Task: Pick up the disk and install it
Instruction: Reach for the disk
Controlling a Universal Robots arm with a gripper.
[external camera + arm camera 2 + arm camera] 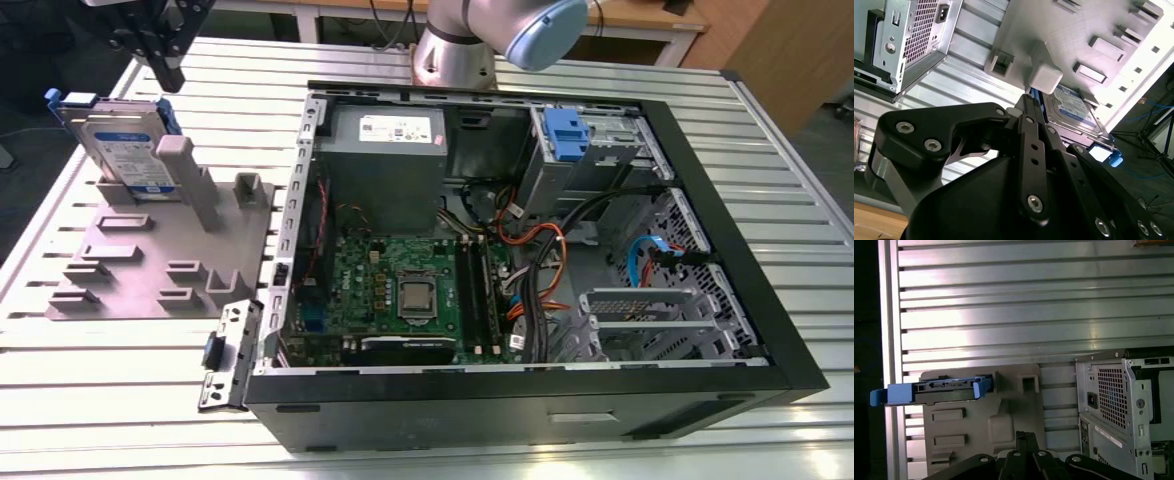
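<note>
The disk (127,135) is standing on edge in a slot of the grey holder (134,270), which is sitting on the bench (80,400) to the exterior view's left of the open computer case (747,300). A white-and-blue label is covering its face, and I cannot make out the print. A blue bracket is wrapping its edges. The tool (170,82) is hanging just above the disk without touching it, its fingers (1030,130) pressing together on nothing. Inside the case, a grey power supply (387,150) is carrying a white sticker.
</note>
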